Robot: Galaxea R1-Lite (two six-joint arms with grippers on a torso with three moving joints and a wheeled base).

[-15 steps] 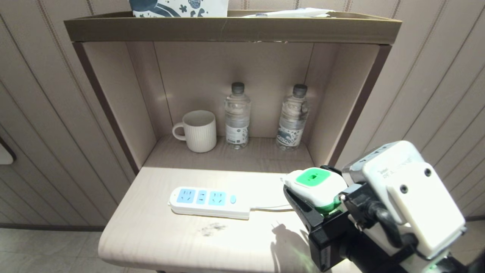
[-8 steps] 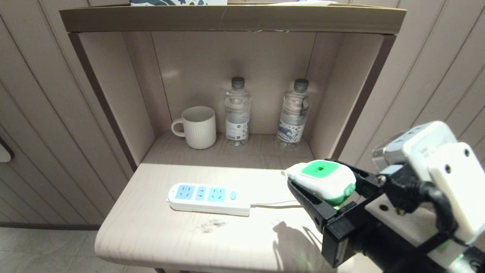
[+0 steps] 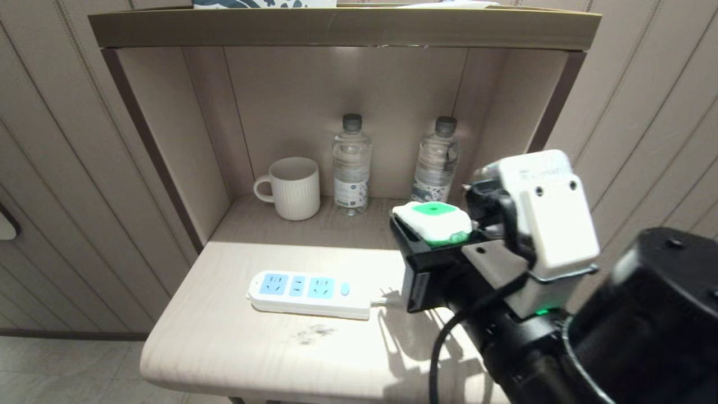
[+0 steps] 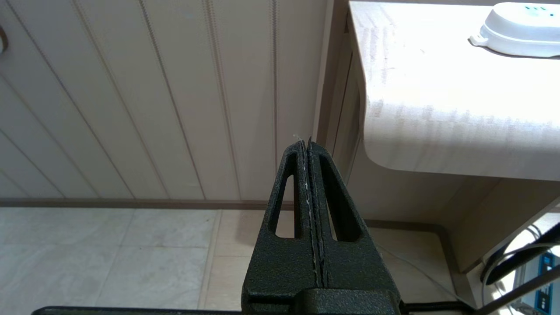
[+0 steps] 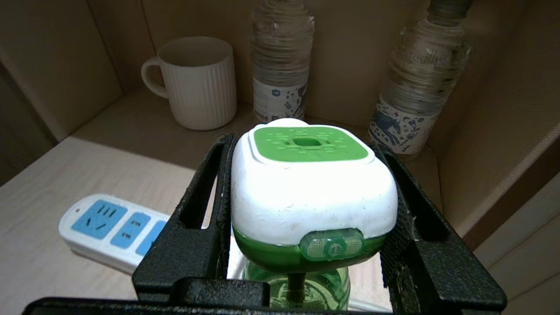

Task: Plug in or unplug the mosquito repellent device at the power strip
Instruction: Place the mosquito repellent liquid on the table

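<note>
Device sits clamped in the right pincer, jaws half-spread against its white sides, green top up and bottle hanging below, which looks meant to keep the prongs free for a socket. It hangs above the tabletop, at about two o'clock from the strip and well apart from it. The strip lies flat with its blue sockets up and nothing plugged in; its cord runs off toward three o'clock, under the arm. Behind, on the shelf, stand a mug at eleven o'clock and two bottles, none blocking the path. Left pincer hangs fully closed and empty beside the tabletop.
</note>
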